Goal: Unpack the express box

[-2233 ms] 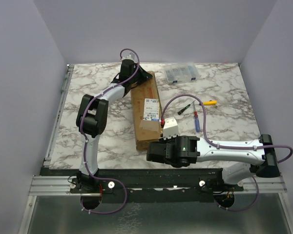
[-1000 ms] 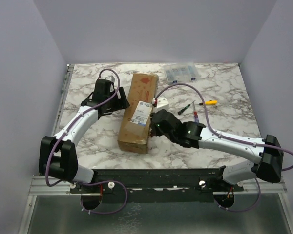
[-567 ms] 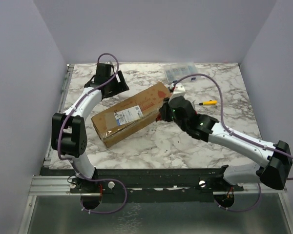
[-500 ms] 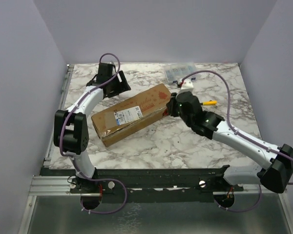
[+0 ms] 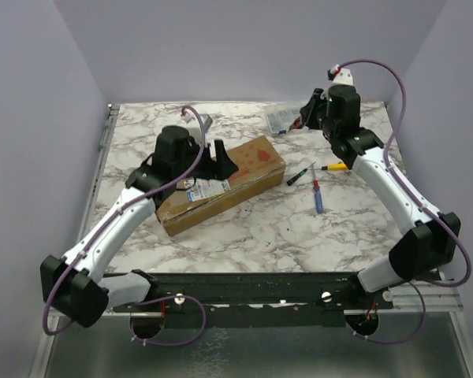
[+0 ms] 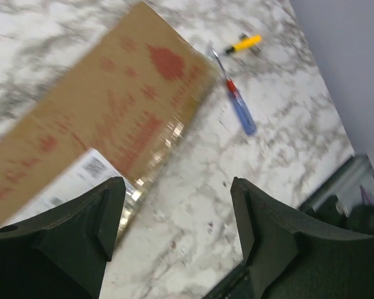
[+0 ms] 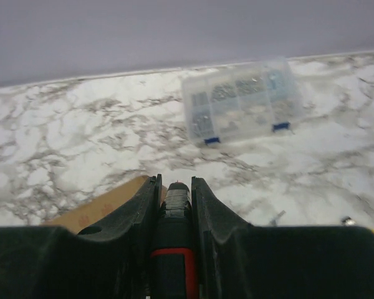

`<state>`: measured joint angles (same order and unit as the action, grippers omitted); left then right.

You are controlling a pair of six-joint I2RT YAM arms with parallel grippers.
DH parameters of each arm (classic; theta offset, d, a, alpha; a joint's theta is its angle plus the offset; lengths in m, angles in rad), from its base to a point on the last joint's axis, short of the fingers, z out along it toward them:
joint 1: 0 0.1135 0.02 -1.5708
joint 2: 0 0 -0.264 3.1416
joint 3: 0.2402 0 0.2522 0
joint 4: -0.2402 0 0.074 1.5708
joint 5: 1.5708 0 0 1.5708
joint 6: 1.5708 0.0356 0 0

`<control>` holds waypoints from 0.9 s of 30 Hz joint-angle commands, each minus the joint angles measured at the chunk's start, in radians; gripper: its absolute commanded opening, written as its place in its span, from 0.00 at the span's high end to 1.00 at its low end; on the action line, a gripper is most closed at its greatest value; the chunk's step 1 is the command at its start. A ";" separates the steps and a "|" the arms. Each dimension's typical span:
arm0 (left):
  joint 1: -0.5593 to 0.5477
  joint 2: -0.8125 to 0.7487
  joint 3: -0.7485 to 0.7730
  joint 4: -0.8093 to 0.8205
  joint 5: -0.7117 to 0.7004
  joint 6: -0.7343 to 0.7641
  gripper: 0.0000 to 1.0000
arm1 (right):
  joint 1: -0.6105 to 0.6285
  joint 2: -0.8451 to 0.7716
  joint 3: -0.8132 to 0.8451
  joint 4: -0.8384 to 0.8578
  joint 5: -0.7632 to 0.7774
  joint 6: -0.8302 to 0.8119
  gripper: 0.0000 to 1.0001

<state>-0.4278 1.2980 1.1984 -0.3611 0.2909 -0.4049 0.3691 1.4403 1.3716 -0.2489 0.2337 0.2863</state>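
From above, you see the express box (image 5: 248,175) lying flat and slantwise in the middle of the table (image 5: 260,232), one end toward the near left corner and the other toward the far right corner. It is a long brown carton, top closed, with a white label near its left half and red printing toward its right end. Your left gripper (image 5: 209,163) is over the box's far long edge. Your right gripper (image 5: 307,118) is raised near the far right corner, beside the clear organiser case (image 5: 288,120). Three screwdrivers lie right of the box: a yellow-handled one (image 5: 339,166), a blue-handled one (image 5: 318,198) and a dark one (image 5: 298,175).

In the left wrist view, the box (image 6: 100,118) shows red print, a label corner and glossy tape along its edge. Your left gripper (image 6: 174,193) has its jaws wide apart with nothing between them.

In the right wrist view, your right gripper (image 7: 174,185) is clamped on a dark tool (image 7: 173,246) with a red band. A brown corner of the box (image 7: 109,208) shows below left, and the organiser case (image 7: 240,103) lies by the far edge.
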 commanded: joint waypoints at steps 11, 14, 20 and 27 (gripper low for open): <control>-0.241 -0.322 -0.533 0.007 -0.154 -0.242 0.36 | 0.023 0.514 0.439 0.100 -0.461 0.087 1.00; -0.241 -0.320 -0.565 0.008 -0.217 -0.275 0.37 | 0.032 0.540 0.414 0.124 -0.484 0.124 1.00; -0.213 -0.243 -0.557 -0.004 -0.352 -0.222 0.38 | 0.033 0.489 0.271 0.128 -0.398 0.165 1.00; -0.044 -0.157 -0.495 0.007 -0.333 -0.134 0.37 | 0.032 0.219 -0.064 0.187 -0.311 0.185 1.00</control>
<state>-0.5793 1.0920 0.6460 -0.3695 -0.0216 -0.6075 0.3992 1.8114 1.4368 -0.0715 -0.1467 0.4515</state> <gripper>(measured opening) 0.629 0.272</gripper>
